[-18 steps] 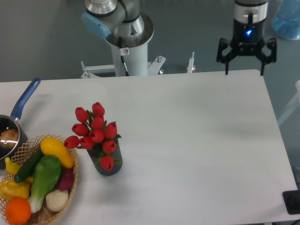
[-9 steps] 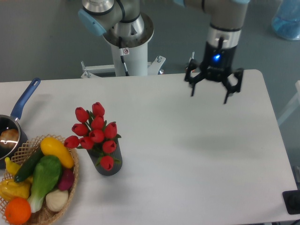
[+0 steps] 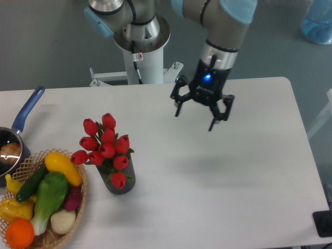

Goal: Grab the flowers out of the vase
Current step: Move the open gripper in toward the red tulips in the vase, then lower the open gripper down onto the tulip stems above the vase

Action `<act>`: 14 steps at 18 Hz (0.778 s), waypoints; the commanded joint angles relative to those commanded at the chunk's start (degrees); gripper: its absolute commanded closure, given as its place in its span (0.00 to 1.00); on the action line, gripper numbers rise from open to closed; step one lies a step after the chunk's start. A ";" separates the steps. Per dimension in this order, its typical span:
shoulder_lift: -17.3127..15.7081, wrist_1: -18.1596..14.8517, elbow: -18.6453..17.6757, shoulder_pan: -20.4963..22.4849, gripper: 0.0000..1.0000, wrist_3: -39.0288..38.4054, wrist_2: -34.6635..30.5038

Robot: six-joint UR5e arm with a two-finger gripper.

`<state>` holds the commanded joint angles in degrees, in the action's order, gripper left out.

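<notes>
The flowers (image 3: 105, 147), a bunch of red tulip buds on green stems, stand in the vase (image 3: 122, 181), a short dark grey cylinder at the table's left front. My gripper (image 3: 195, 120) hangs above the middle of the table, well to the right of the flowers and farther back. Its black fingers are spread wide with nothing between them. A blue light glows on its wrist.
A wicker basket (image 3: 78, 209) of colourful vegetables sits just left of the vase. A blue-handled pot (image 3: 19, 129) lies at the left edge. The arm's white base (image 3: 141, 51) stands behind the table. A black object (image 3: 324, 223) is at the front right corner.
My gripper has swept from the table's back right corner leftward and forward to the middle, staying open. The flowers and vase have not moved.
</notes>
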<state>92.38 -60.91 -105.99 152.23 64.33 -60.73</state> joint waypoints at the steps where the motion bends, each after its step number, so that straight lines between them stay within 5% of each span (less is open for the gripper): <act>1: -0.53 0.00 -0.53 -0.61 0.00 0.78 0.00; 14: 0.96 0.09 -0.45 -6.68 0.00 7.47 -2.37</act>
<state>93.34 -60.82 -106.44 145.55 71.80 -63.10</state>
